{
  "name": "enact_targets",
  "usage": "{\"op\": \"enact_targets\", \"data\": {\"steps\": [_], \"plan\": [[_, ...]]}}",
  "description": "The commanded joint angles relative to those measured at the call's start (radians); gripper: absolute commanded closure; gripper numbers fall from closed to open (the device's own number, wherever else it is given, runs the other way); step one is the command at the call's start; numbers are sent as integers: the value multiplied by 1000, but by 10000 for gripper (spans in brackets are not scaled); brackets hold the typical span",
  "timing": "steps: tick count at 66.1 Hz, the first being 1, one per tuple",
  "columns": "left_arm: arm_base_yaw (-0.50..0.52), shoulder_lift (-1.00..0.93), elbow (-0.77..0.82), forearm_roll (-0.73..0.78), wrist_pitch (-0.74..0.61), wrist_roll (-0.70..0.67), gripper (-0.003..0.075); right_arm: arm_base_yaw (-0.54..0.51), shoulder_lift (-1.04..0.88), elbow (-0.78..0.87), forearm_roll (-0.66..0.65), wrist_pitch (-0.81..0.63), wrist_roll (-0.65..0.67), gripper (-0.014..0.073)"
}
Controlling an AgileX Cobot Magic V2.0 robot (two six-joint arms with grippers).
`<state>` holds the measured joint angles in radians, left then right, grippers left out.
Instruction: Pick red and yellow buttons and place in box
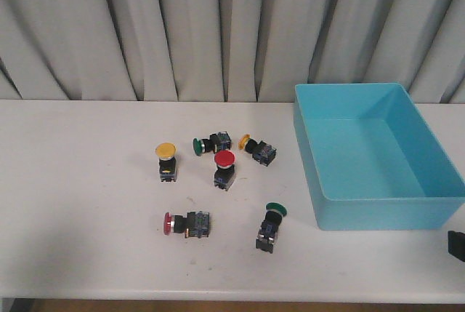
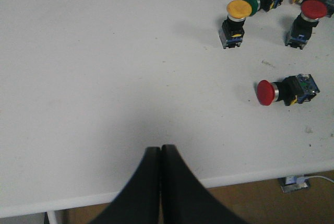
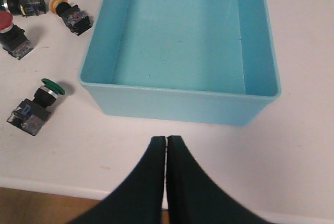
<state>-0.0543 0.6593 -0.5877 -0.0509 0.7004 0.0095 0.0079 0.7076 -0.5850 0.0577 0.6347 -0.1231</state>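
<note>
Buttons sat mid-frame in the front view, two red (image 1: 224,159) (image 1: 168,223) and two yellow (image 1: 166,152) (image 1: 245,141), left of the empty box (image 1: 378,214). The left wrist view showed the left gripper (image 2: 160,153) pressed together at bottom centre, the lying red button (image 2: 266,92) right of it (spreading the fingers first seemed wise). In the right wrist view the right gripper (image 3: 166,145) was likewise together below the box (image 3: 177,98).

My fingers (image 2: 160,182) are matt black plastic. The box (image 1: 378,210) is smooth turquoise plastic with a slight sheen. The table (image 1: 80,210) is a matt white surface, lightly scuffed; grey cloth curtains (image 1: 182,28) hang behind.
</note>
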Motion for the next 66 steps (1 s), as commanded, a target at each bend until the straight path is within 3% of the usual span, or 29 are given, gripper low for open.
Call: {"op": "enact_targets", "data": {"steps": [1, 7, 14, 22, 29, 35, 42, 56, 66], "plan": [[-6, 4, -32, -19, -83, 1, 727, -6, 3, -32, -3, -58, -30, 550], [-6, 4, -32, -2, -85, 2, 720, -6, 3, -32, 1, -51, -30, 480], [-6, 4, -32, -3, -87, 30, 671, -6, 3, -32, 1, -32, -30, 341], [-6, 4, -32, -7, -105, 51, 528, -6, 3, -32, 4, -21, -30, 153], [-6, 4, -32, -8, -129, 48, 377, -6, 3, -32, 4, -14, -30, 57], [-6, 4, -32, -30, -145, 45, 251, -6, 3, -32, 4, -11, -30, 34], [-25, 19, -32, -53, -146, 76, 167, -6, 3, -32, 4, -11, -30, 36], [-160, 113, -33, -60, -178, 158, 155, -6, 3, -32, 4, -12, -30, 57], [-243, 224, -33, -60, -285, 160, 155, -6, 3, -32, 4, -11, -30, 76]]}}
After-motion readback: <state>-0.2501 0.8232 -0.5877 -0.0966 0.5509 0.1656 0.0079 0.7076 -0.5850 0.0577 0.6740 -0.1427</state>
